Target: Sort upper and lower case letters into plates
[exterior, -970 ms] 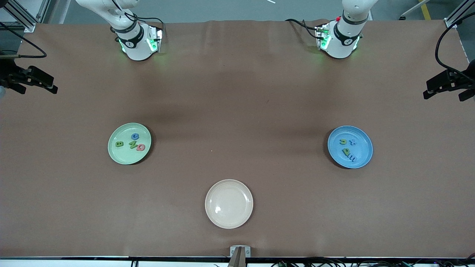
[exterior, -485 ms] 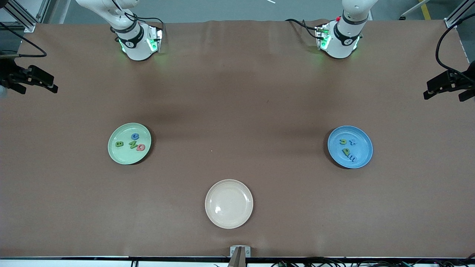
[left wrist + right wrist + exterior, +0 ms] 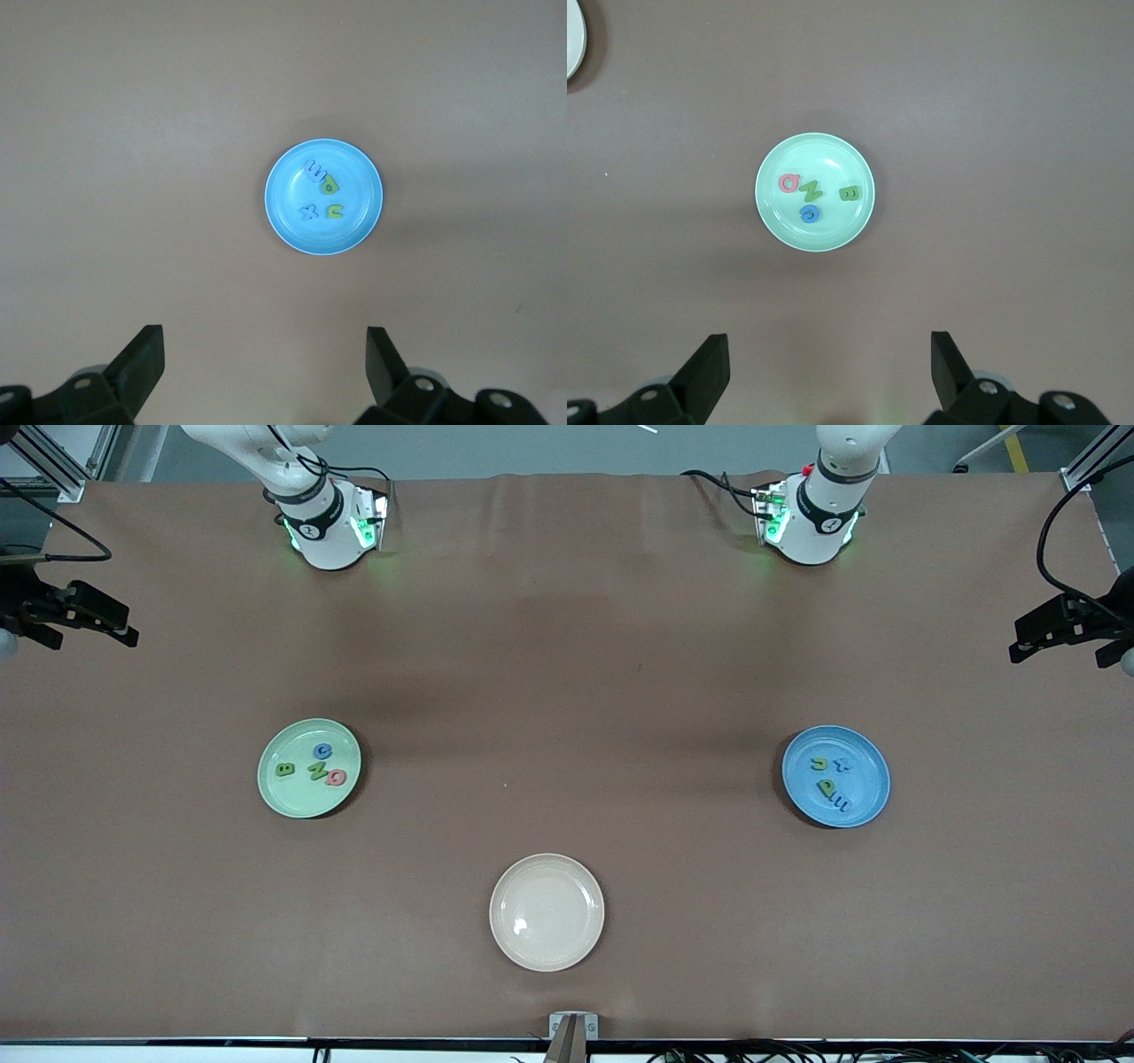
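The pale mint green plate [image 3: 292, 797] lies toward the right arm's end of the table and holds several letters: a green B [image 3: 284, 770], a green N [image 3: 316, 770], a red one [image 3: 336, 778] and a blue one [image 3: 323, 751]. The blue plate [image 3: 864, 779] toward the left arm's end holds several small green and blue letters [image 3: 826, 786]. My right gripper [image 3: 830, 345] hangs open and empty high over the table, looking down on the green plate [image 3: 833, 232]. My left gripper [image 3: 264, 341] is likewise open and empty, high above, with the blue plate [image 3: 359, 177] below.
A cream-white plate [image 3: 547, 912] with nothing in it lies nearer the front camera, midway between the two plates. My two black grippers with cables [image 3: 71, 615] [image 3: 1063, 624] jut in at both ends of the table. Brown cloth covers the tabletop.
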You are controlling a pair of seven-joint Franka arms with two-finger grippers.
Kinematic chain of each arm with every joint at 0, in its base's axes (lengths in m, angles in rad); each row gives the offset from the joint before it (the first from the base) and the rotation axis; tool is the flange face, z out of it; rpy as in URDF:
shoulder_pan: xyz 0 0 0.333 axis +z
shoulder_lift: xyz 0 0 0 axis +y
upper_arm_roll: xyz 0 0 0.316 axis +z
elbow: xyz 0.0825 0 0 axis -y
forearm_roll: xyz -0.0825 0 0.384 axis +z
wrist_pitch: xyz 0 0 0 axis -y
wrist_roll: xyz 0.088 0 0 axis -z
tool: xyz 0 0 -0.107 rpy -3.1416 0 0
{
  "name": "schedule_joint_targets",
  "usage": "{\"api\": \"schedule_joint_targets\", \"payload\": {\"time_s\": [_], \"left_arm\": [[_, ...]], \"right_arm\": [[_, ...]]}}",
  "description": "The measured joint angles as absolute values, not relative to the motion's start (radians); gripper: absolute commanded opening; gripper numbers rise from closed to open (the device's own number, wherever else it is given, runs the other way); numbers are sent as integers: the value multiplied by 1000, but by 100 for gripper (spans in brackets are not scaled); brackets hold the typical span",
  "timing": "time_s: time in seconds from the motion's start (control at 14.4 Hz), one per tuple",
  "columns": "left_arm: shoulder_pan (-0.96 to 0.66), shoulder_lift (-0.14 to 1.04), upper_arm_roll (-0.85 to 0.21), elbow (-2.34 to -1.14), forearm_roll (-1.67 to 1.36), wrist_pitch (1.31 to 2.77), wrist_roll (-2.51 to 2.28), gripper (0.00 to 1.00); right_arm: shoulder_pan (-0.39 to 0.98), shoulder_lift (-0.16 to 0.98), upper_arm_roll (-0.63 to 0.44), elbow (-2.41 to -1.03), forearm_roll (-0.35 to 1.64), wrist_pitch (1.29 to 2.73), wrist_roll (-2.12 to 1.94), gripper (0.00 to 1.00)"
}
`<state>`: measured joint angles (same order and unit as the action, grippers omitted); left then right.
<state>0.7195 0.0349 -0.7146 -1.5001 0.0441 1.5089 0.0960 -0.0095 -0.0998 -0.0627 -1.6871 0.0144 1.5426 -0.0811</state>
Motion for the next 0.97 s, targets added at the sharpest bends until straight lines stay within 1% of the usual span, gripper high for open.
{"api": "schedule_joint_targets", "payload": {"time_s": [0.42,0.55,0.97], "left_arm": [[720,35,-711,-1500,44,1509,96,100],[689,35,-680,-1500,44,1509,96,100],[303,35,-321,-1500,44,1509,96,100]], "right_arm": [[-10,-100,-63,-1687,14,1542,-81,100],[-10,-100,-63,-1687,14,1542,-83,100],[-9,-100,-62,-1687,14,1542,-86,100]]}}
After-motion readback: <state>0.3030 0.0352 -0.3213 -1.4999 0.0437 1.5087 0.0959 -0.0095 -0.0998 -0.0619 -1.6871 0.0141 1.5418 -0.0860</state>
